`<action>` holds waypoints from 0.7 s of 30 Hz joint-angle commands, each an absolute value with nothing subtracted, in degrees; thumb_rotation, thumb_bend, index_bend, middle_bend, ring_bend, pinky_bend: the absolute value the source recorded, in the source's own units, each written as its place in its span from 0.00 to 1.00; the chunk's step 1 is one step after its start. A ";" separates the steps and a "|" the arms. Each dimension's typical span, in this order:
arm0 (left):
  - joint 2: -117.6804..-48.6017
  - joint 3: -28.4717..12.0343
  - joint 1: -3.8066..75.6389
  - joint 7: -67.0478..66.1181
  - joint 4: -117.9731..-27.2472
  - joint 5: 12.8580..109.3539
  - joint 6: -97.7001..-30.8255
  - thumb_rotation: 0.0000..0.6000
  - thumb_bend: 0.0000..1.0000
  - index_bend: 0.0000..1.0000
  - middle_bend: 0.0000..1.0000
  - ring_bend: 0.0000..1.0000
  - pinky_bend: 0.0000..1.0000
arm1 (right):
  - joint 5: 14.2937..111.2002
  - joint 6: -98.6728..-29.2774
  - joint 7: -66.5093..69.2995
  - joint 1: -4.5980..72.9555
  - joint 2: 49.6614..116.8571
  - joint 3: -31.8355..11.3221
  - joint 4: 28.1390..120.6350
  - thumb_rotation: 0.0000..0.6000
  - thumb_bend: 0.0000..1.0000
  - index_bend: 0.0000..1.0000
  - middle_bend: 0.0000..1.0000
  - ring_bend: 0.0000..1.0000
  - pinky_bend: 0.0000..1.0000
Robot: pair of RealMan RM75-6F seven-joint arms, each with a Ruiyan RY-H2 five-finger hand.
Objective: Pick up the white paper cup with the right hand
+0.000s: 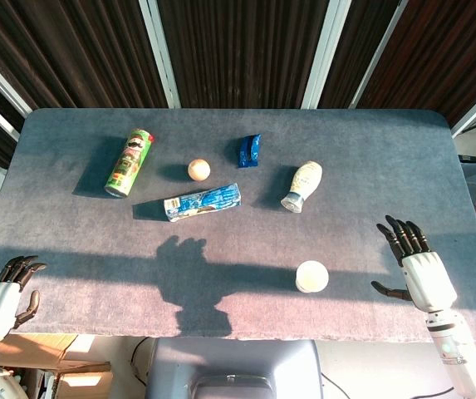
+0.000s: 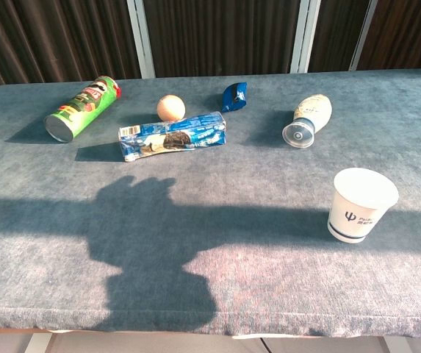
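White paper cup (image 1: pixel 311 276) stands upright, mouth up, on the grey desk (image 1: pixel 80 241), lower right of centre in head view; in chest view it sits at right, w/ a dark logo and a blue band near its base. Nothing touches it.

Right hand (image 1: pixel 416 268) at lower right of head view, over the desk's right edge, well apart from the cup. Fingers spread and pointing up-frame, thumb out toward the cup side, holding nothing. Left hand (image 1: pixel 3 291) at lower left corner, by the desk's near edge; fingers slightly bent, nothing in them. Neither hand shows in chest view.

Upper half of desk: green chip can (image 1: pixel 130 162) lying on its side at upper left; small round peach-coloured ball (image 1: pixel 198 169) right of it; blue cookie box (image 1: pixel 203 202) lying flat just below the ball; small blue packet (image 1: pixel 250 150) above centre; white bottle (image 1: pixel 302 185) on its side, right of centre, cap toward the near edge.
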State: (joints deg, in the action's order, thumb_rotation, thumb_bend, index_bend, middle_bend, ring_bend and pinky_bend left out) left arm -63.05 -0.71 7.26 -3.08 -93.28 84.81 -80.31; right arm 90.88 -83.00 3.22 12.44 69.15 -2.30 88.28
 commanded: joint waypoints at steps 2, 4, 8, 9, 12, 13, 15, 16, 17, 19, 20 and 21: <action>-63.03 -0.72 7.41 -2.92 -93.28 84.61 -79.93 1.00 0.55 0.26 0.16 0.12 0.38 | 90.80 -82.61 3.38 12.50 68.82 -2.31 88.84 1.00 0.15 0.00 0.00 0.00 0.13; -62.96 -0.76 7.44 -2.76 -93.33 84.53 -79.87 1.00 0.55 0.26 0.16 0.12 0.38 | 90.79 -82.23 3.51 12.53 68.63 -2.19 89.15 1.00 0.15 0.00 0.00 0.00 0.13; -63.02 -0.90 7.50 -2.47 -93.30 84.55 -79.94 1.00 0.55 0.26 0.16 0.12 0.38 | 90.80 -80.42 4.43 12.75 67.57 -1.35 90.45 1.00 0.15 0.00 0.00 0.00 0.13; -63.06 -0.88 7.52 -2.42 -93.21 84.60 -79.92 1.00 0.55 0.26 0.16 0.12 0.38 | 90.92 -79.68 5.18 12.89 67.21 -0.96 90.90 1.00 0.15 0.00 0.00 0.00 0.13; -63.10 -0.73 7.63 -2.53 -93.06 84.66 -79.58 1.00 0.55 0.26 0.16 0.12 0.38 | 91.42 -77.21 7.04 13.64 66.42 0.09 91.51 1.00 0.15 0.00 0.00 0.00 0.13; -63.01 -0.68 7.65 -2.54 -93.14 84.64 -79.46 1.00 0.55 0.26 0.16 0.12 0.38 | 91.68 -75.93 7.87 14.17 66.25 0.49 91.51 1.00 0.15 0.00 0.00 0.00 0.13; -62.86 -0.68 7.60 -2.49 -93.30 84.56 -79.50 1.00 0.55 0.26 0.16 0.12 0.38 | 92.00 -73.96 9.31 15.19 66.40 0.83 91.11 1.00 0.14 0.00 0.00 0.00 0.13; -62.79 -0.70 7.53 -2.52 -93.37 84.54 -79.65 1.00 0.55 0.26 0.16 0.12 0.38 | 92.44 -72.91 10.27 15.93 66.78 0.94 90.48 1.00 0.14 0.00 0.00 0.00 0.13; -62.76 -0.73 7.44 -2.55 -93.42 84.49 -79.81 1.00 0.55 0.26 0.16 0.13 0.38 | 92.98 -72.39 11.31 16.53 67.35 0.93 89.67 1.00 0.14 0.00 0.00 0.00 0.13; -62.69 -0.78 7.27 -2.54 -93.50 84.48 -80.15 1.00 0.55 0.26 0.16 0.13 0.38 | 94.09 -71.17 14.04 17.91 68.88 0.97 87.49 1.00 0.14 0.00 0.00 0.00 0.13; -62.68 -0.80 7.24 -2.49 -93.52 84.47 -80.21 1.00 0.55 0.26 0.16 0.13 0.38 | 94.59 -70.71 15.42 18.48 69.51 1.04 86.67 1.00 0.14 0.00 0.00 0.00 0.13; -62.66 -0.83 7.24 -2.47 -93.54 84.40 -80.22 1.00 0.55 0.26 0.16 0.13 0.38 | 95.28 -70.20 17.31 19.27 70.43 1.10 85.54 1.00 0.13 0.00 0.00 0.00 0.13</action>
State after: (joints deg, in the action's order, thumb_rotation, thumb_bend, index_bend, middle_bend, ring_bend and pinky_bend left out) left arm -62.67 -0.82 7.24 -2.48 -93.53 84.41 -80.21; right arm 93.67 -71.81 13.98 17.36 68.53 0.79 87.98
